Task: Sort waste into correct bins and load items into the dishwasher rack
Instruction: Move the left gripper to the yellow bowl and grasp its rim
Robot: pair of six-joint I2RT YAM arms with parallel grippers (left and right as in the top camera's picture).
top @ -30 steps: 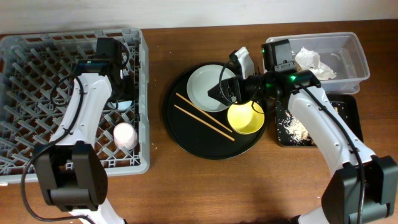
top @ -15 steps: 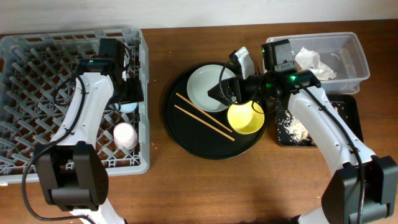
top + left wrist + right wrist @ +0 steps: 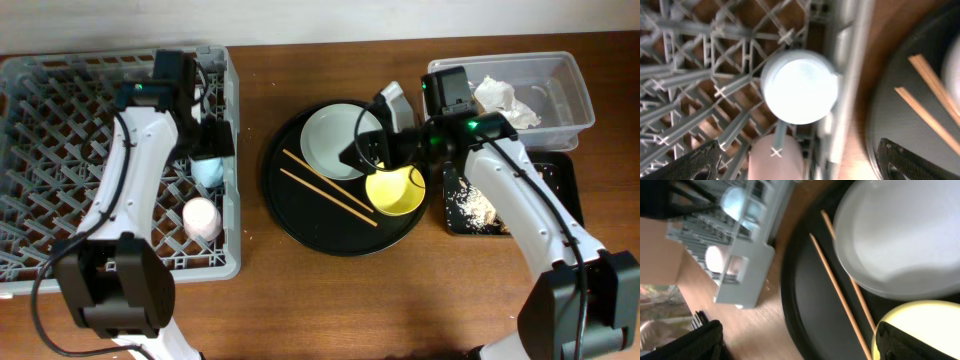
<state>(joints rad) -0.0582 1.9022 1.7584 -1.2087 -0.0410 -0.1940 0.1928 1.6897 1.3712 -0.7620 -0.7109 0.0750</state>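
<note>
The light blue cup (image 3: 207, 170) stands upside down in the grey dishwasher rack (image 3: 60, 150), with the pink cup (image 3: 201, 217) just in front of it. My left gripper (image 3: 213, 148) is open and empty above the blue cup (image 3: 799, 86) and pink cup (image 3: 777, 160). My right gripper (image 3: 364, 152) is open and empty over the round black tray, between the grey-green plate (image 3: 335, 135) and the yellow bowl (image 3: 395, 190). The chopsticks (image 3: 325, 190) lie on that tray. The right wrist view shows the plate (image 3: 905, 235), bowl (image 3: 935, 325) and chopsticks (image 3: 840, 295). The brown wrapper is out of view.
The large round black tray (image 3: 340, 235) sits mid-table. The clear tub (image 3: 565, 110) at the back right holds the white napkin (image 3: 505, 100). The shallow black tray (image 3: 560, 195) in front of it holds noodle scraps (image 3: 470, 205). The rack's right wall (image 3: 845, 75) is beside the cups.
My left gripper has opened wider and risen slightly, still above the blue cup in the rack. The right arm has barely shifted.
</note>
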